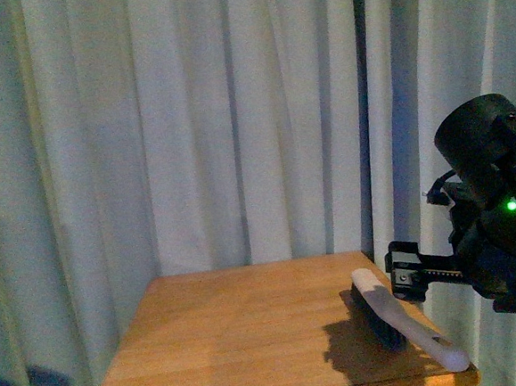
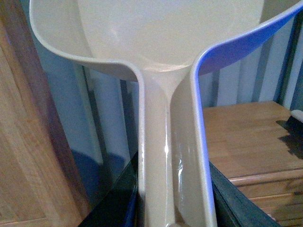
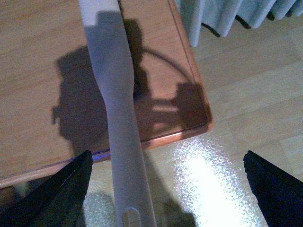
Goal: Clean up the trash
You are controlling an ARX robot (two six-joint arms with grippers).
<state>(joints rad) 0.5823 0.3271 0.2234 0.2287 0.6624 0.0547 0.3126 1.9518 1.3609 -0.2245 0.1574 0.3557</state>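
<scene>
- Front view: the counter [image 1: 251, 328] is bare wood as far as it shows, and no trash appears anywhere on it.
- The brush [image 1: 402, 320] lies just below and beside the right fingers [image 1: 406, 275], with its white handle sticking out past the counter's near corner. The fingers hang close over it without touching, so the brush is not yet picked up.
- A green light glows on the right arm. No label or writing can be read in this view.
- Left wrist view: the left fingers [image 2: 113, 208] sit dark on either side of the handle of the pale dustpan [image 2: 165, 142]. They look clamped on it, with the pan rising straight out ahead of them. The pan's inside looks clean, with no scrap in it.
- The counter [image 2: 246, 137] lies off to one side and ahead of these fingers. No brand mark shows on the dustpan.
- Right wrist view: the right fingers [image 3: 66, 194] are wide apart, with the brush handle [image 3: 118, 118] running between them, lower down and untouched. It overhangs the counter edge [image 3: 47, 71] above the floor [image 3: 246, 94].
- No trash and no lettering show here either.
- Judgement: the dustpan is in hand, the brush is about to be taken, and sweeping and disposal remain. The trash itself is out of sight in all three views.
</scene>
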